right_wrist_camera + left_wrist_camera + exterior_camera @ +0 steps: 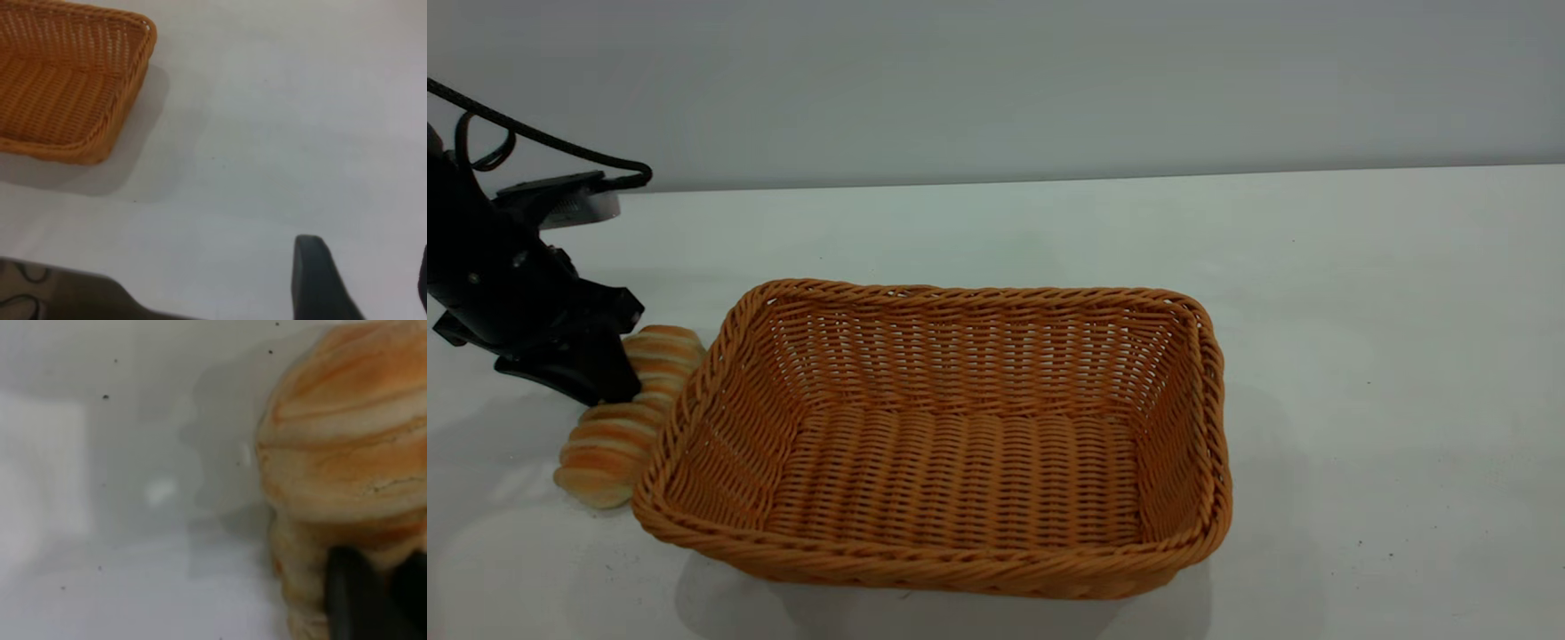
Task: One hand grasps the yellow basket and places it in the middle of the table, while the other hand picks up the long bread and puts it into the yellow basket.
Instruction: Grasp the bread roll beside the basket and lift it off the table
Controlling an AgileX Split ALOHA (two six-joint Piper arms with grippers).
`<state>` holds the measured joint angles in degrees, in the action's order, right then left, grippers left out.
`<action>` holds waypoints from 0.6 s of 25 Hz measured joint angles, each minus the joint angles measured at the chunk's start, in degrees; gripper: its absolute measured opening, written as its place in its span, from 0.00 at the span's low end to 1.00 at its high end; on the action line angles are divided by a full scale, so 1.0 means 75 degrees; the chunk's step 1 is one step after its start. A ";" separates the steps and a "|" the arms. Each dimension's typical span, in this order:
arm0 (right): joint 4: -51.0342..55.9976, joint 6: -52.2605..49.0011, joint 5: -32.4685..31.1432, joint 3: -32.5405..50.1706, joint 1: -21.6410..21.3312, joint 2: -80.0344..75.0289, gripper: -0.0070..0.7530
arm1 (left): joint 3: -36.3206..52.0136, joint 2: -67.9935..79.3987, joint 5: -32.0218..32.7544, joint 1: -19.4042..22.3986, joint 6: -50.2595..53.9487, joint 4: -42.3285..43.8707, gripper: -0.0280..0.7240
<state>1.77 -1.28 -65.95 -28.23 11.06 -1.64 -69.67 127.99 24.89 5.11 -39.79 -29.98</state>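
The yellow basket (pixel 934 440) stands upright and empty on the white table (pixel 1360 356), near its middle. The long bread (pixel 618 436) lies on the table, touching the basket's left side. My left gripper (pixel 605 378) comes down on the bread's middle. In the left wrist view its black fingers (pixel 353 597) stand close together, pinched on the striped loaf (pixel 347 447). My right gripper (pixel 367 247) is out of the exterior view. In the right wrist view it hangs open and empty over bare table, well away from the basket's corner (pixel 73 87).
The table's near edge and the dark floor with cables (pixel 53 297) show in the right wrist view. The grey wall (pixel 996 80) runs behind the table. A black cable (pixel 543 138) loops above the left arm.
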 joint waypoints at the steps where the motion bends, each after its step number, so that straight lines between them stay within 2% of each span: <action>1: 0.0000 0.0000 0.0000 0.0000 0.0000 0.0000 0.53 | 0.0000 0.0000 0.0000 0.0000 -0.0032 0.0000 0.14; 2: 0.0009 -0.0008 0.0000 0.0000 0.0000 0.0000 0.52 | 0.0000 0.0009 0.0009 0.0000 -0.0054 0.0000 0.08; 4: 0.0009 -0.0014 0.0000 0.0000 0.0000 0.0000 0.50 | -0.0007 0.0009 0.0032 0.0000 -0.0072 0.0000 0.05; 9: 0.0017 -0.0022 0.0000 0.0000 0.0000 0.0000 0.46 | 0.0003 -0.0259 0.0203 0.0000 -0.0087 0.0026 0.04; 15: 0.0010 -0.0022 -0.0064 0.0000 0.0000 0.0000 0.46 | 0.0012 -0.1732 0.0518 -0.0021 -0.0253 0.0027 0.04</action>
<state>1.84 -1.44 -66.43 -28.23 11.06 -1.64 -69.58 115.00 28.77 4.95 -41.69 -29.78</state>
